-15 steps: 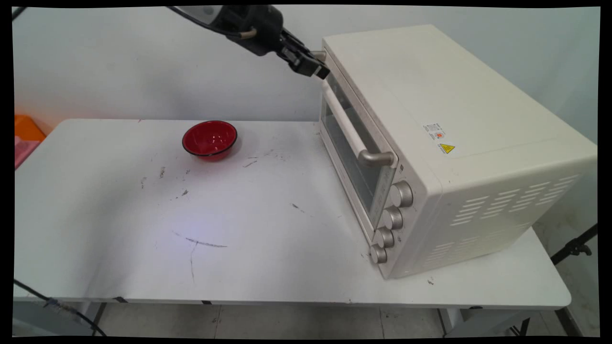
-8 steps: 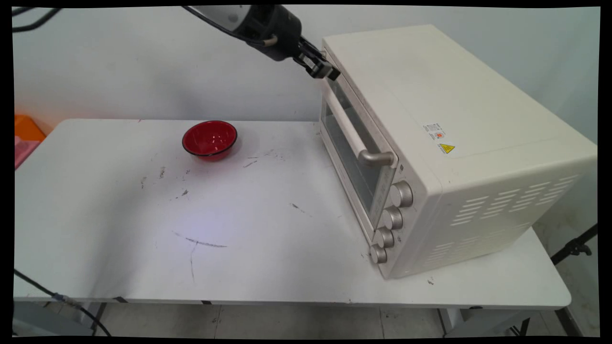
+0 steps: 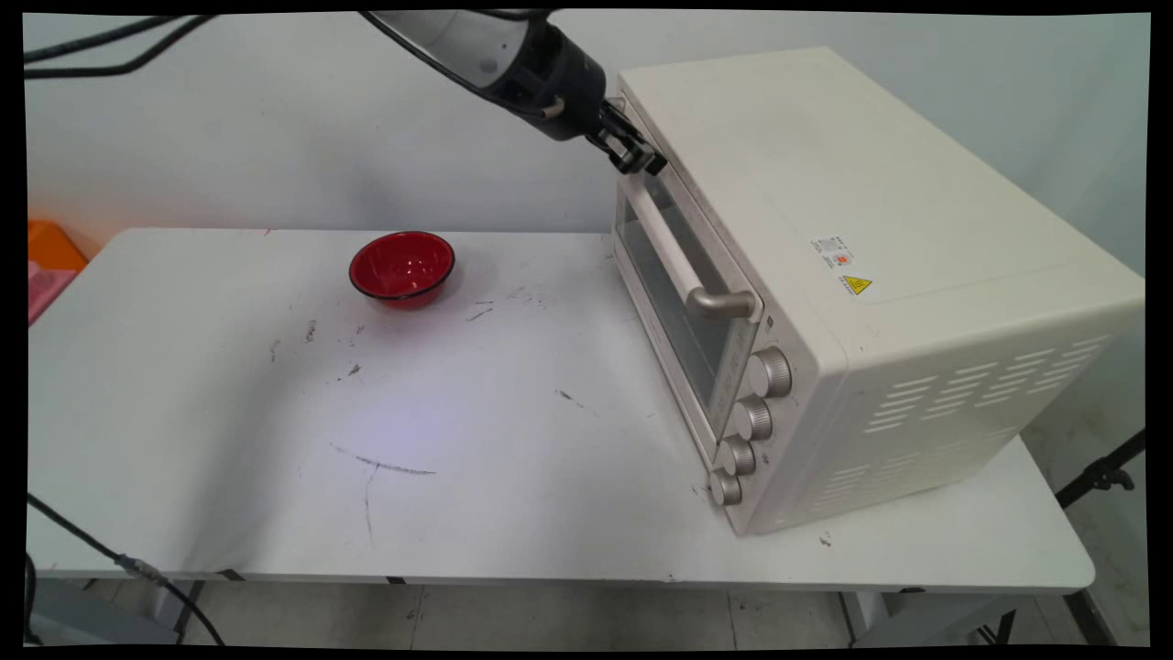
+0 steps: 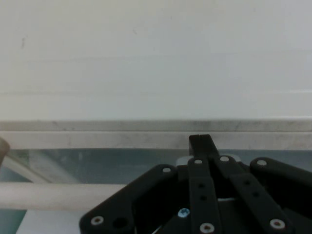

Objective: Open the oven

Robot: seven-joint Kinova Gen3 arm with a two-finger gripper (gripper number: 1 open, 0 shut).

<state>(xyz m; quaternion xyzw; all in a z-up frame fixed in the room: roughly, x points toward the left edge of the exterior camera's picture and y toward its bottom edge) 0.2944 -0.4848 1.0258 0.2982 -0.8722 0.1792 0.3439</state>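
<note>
My black gripper (image 3: 643,161) is high at the back, its tip against the top edge of the door (image 3: 683,316) of a cream toaster oven (image 3: 871,229), near the door's far corner. The hand view shows the two fingers (image 4: 200,142) pressed together, shut on nothing, resting at the door's upper rim (image 4: 97,140). Just below lie the glass pane (image 4: 97,163) and the pale bar handle (image 4: 48,195). In the main view the handle (image 3: 674,252) runs along the closed door. A red bowl (image 3: 401,266) sits far off on the table's back left.
Several silver knobs (image 3: 751,417) line the oven's near front corner. An orange and pink box (image 3: 46,266) sits beyond the table's left edge. Black cables hang at the top left and bottom left. A black stand (image 3: 1100,472) is off the right side.
The gripper has moved right and slightly down, from beside the oven's far top corner onto the door's top edge. Oven and bowl have not moved.
</note>
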